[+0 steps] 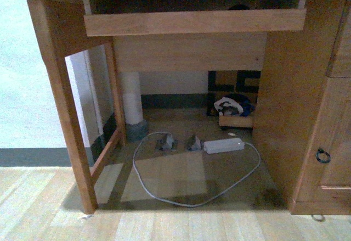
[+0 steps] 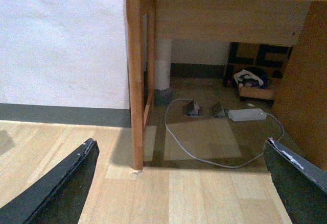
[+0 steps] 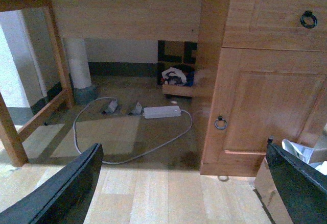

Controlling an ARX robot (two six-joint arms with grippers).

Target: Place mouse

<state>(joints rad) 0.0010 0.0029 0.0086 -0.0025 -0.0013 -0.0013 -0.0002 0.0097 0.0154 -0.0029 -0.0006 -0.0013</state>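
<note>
I cannot make out the mouse with certainty. A small dark rounded shape (image 1: 238,6) peeks over the front board of the pull-out tray (image 1: 194,22) under the desk top, and too little of it shows to name it. My left gripper (image 2: 179,183) hangs open low over the wooden floor in front of the desk's left leg (image 2: 134,81), with nothing between its fingers (image 2: 56,183). My right gripper (image 3: 181,188) is also open and empty, above the floor before the cabinet door (image 3: 265,106). Neither arm appears in the front view.
A white power adapter (image 1: 224,145) with a looping grey cable (image 1: 164,194) lies on the floor under the desk. A low box with cloth (image 1: 235,112) and a white pipe (image 1: 131,98) stand at the back. A cardboard box (image 3: 271,193) sits beside the cabinet.
</note>
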